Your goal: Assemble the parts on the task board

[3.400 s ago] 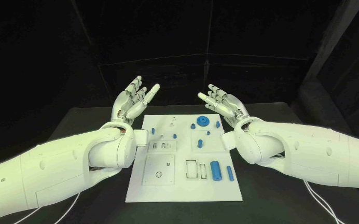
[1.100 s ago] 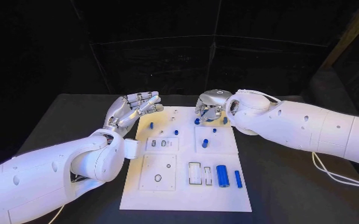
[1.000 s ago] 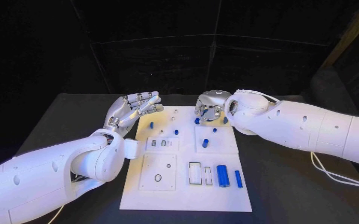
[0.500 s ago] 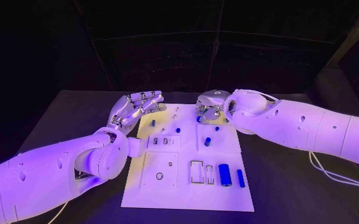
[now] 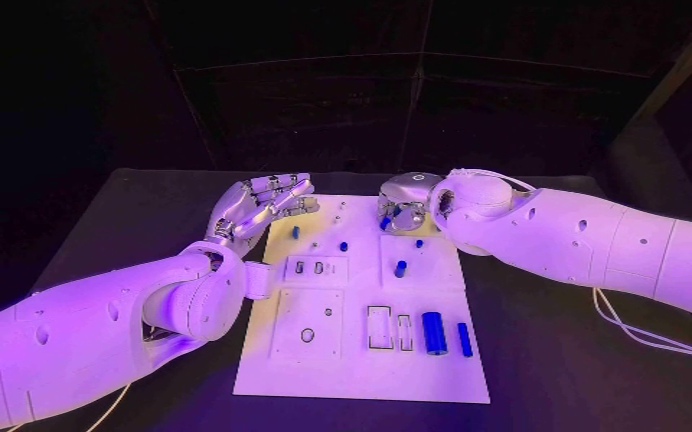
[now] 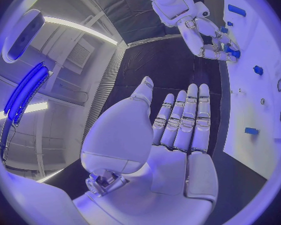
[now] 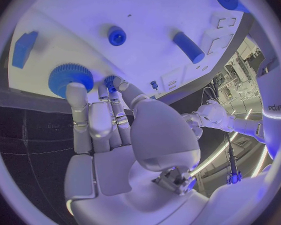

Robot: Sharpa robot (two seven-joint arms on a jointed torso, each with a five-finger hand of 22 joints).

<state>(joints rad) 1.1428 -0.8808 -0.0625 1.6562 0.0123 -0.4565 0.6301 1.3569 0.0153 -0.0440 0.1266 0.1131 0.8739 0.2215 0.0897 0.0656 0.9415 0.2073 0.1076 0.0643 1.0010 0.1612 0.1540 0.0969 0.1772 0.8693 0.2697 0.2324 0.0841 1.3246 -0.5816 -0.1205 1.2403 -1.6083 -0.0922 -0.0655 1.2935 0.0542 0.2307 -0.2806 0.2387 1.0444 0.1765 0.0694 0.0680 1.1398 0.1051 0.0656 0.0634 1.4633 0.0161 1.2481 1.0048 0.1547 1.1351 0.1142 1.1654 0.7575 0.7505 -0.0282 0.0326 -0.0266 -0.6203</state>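
The white task board (image 5: 310,372) lies in the middle of the table. My right hand (image 5: 405,205) is bent down over its far end, where the blue gear (image 7: 70,77) lies. In the right wrist view the fingertips (image 7: 75,91) touch the gear's edge and the thumb is beside a small blue peg (image 7: 110,80); whether they grip anything I cannot tell. My left hand (image 5: 264,203) hovers beside the board's far left corner, palm sideways, fingers straight, holding nothing. A thick blue cylinder (image 5: 433,333) and a thin blue bar (image 5: 464,339) lie near the front right.
Small blue pegs (image 5: 400,269) (image 5: 343,247) (image 5: 294,233) stand on the board's far half. Empty slots (image 5: 379,327) and a square plate with an oval hole (image 5: 307,334) are on the near half. Black table (image 5: 577,352) surrounds the board.
Since the oldest frame my right hand has turned over and come down onto the gear at the board's far end. Over the last second both hands hardly move.
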